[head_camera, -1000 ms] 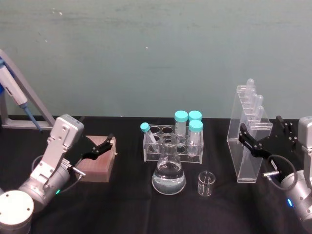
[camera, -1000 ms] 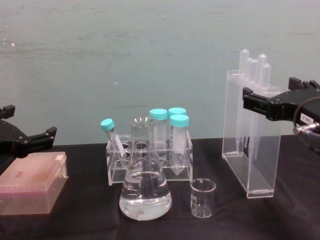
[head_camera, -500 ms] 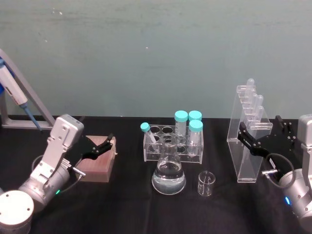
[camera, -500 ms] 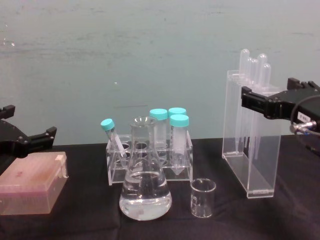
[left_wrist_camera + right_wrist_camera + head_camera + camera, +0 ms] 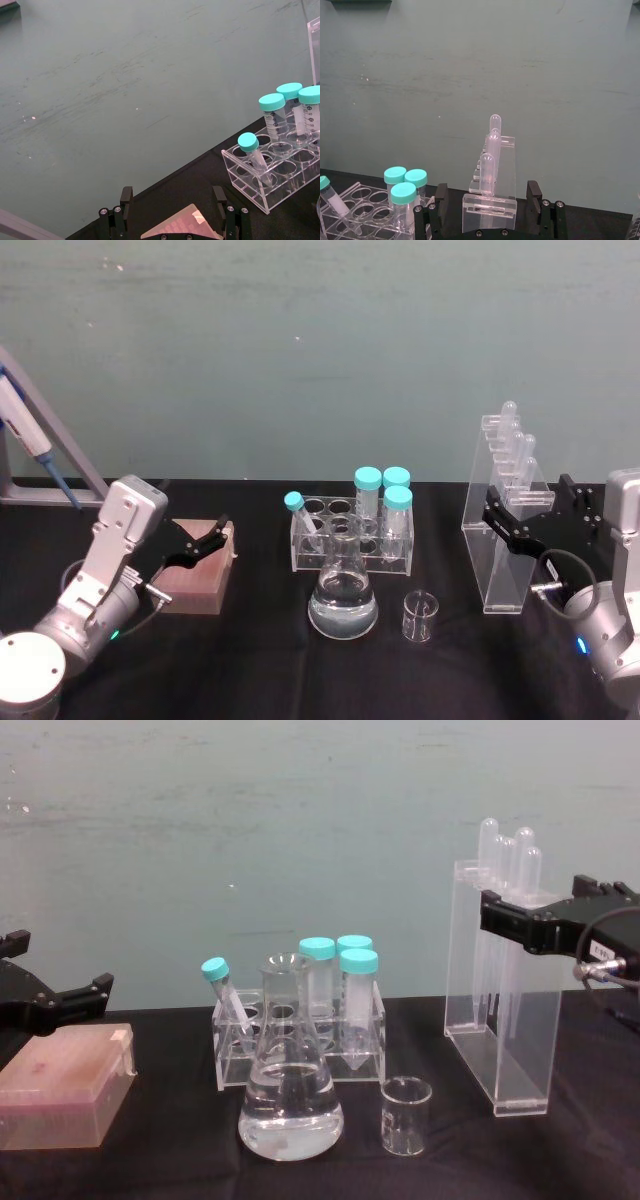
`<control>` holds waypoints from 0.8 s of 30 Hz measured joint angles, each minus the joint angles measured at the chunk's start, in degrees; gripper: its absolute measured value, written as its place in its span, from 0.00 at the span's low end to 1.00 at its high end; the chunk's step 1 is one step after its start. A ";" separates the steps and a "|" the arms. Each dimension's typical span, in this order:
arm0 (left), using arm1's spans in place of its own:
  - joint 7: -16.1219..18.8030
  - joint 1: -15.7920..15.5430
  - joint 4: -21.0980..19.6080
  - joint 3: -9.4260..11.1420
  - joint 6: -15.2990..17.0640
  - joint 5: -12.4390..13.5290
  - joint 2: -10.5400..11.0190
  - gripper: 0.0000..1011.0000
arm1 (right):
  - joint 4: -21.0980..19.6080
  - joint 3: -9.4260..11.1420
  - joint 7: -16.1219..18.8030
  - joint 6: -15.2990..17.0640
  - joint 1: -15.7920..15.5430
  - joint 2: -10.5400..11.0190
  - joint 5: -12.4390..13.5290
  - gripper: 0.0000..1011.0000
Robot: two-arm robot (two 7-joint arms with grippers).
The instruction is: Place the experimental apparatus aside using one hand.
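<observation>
The tall acrylic rack of long round-topped tubes stands on the black table at the right. My right gripper is open and straddles the rack's upper part, with a gap on each side. The conical flask of clear liquid and the small beaker stand at mid table. At the left, my left gripper hangs open over the pink box.
A low clear rack with teal-capped tubes stands behind the flask. A blue-and-white pipette leans on a stand at the far left. A green wall closes the back of the table.
My right gripper has edged slightly forward along the tall rack's top. The rack, the flask, the beaker and the left arm have not moved.
</observation>
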 joint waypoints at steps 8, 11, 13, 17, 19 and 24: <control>0.00 0.00 0.00 0.00 0.00 0.00 0.00 0.99 | 0.68 0.03 -0.07 0.13 0.56 -0.28 -0.10 0.99; 0.00 0.00 0.00 0.00 0.00 0.01 0.00 0.99 | 0.93 0.01 -0.07 0.18 0.79 -0.37 -0.18 0.99; 0.00 0.00 0.00 0.00 0.00 0.00 0.00 0.99 | 1.14 0.02 -0.07 0.22 0.98 -0.41 -0.20 0.99; 0.00 0.00 0.00 0.00 0.00 0.00 0.00 0.99 | 1.44 0.08 -0.08 0.29 1.26 -0.48 -0.22 0.99; 0.00 0.00 0.00 0.00 0.00 0.00 0.00 0.99 | 1.58 0.09 -0.08 0.31 1.38 -0.53 -0.22 0.99; 0.00 0.00 0.00 0.00 0.00 0.01 0.00 0.99 | 1.97 0.09 -0.08 0.36 1.69 -0.63 -0.22 0.99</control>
